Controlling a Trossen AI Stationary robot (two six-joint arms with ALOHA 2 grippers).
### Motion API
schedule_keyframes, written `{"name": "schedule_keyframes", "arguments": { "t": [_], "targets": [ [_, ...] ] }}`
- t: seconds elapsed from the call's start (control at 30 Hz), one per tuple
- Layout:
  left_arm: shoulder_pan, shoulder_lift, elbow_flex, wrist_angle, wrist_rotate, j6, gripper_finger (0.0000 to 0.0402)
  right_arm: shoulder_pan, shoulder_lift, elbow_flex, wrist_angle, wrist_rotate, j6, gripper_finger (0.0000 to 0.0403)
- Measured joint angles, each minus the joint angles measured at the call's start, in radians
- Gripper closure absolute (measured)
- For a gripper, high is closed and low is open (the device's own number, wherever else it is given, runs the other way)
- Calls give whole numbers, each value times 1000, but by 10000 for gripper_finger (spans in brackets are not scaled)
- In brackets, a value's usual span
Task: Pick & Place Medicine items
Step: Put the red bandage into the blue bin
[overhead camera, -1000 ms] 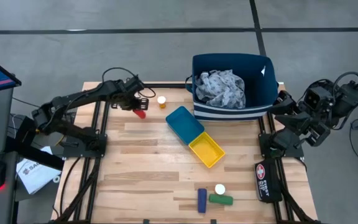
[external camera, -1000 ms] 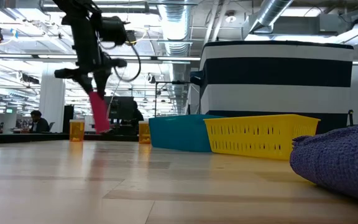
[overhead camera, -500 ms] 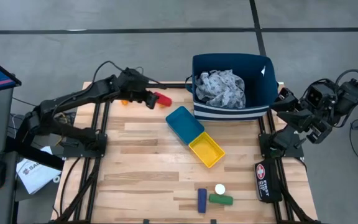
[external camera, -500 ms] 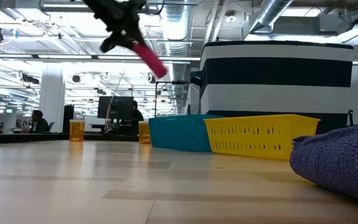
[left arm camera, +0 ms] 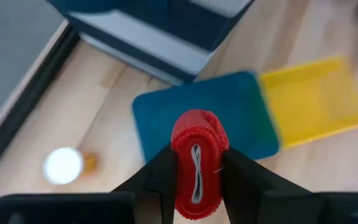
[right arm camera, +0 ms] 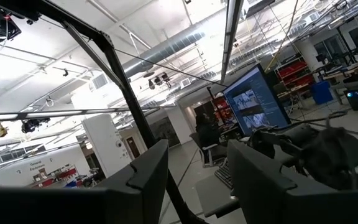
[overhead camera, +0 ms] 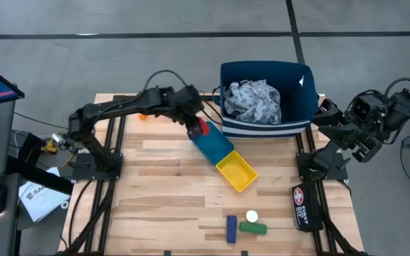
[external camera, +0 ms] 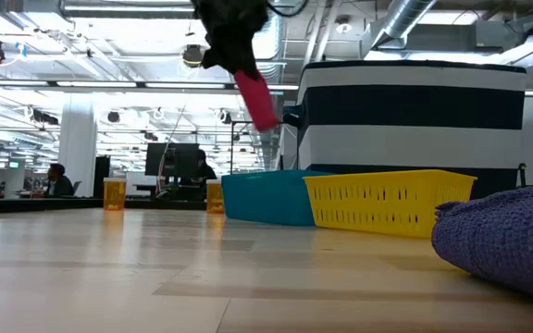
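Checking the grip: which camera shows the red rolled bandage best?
The left wrist view: the red rolled bandage is at the lower middle of the frame, pinched in the left claw. The high view shows it small above the blue tray; the low view shows it hanging tilted; the right wrist view misses it.

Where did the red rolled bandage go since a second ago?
The left gripper, jaws shut on the red rolled bandage, carried it from the table's far left across to above the blue tray. The yellow tray, the green rolled bandage, the blue rolled bandage and the right gripper stayed put.
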Motion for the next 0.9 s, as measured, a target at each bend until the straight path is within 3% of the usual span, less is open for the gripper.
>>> {"name": "schedule_keyframes", "arguments": {
  "t": [0.13, 0.37, 0.9],
  "targets": [
    [-28, 78, 61, -90, -54, 19, 309, 0, 0, 0, 0, -1, -5, 241],
    [-33, 153, 63, -100, -65, -71, 309, 2, 2, 0, -3, -1, -5, 241],
    [-25, 264, 60, -111, -104, -83, 309, 2, 2, 0, -11, -2, -5, 241]
  ]
}}
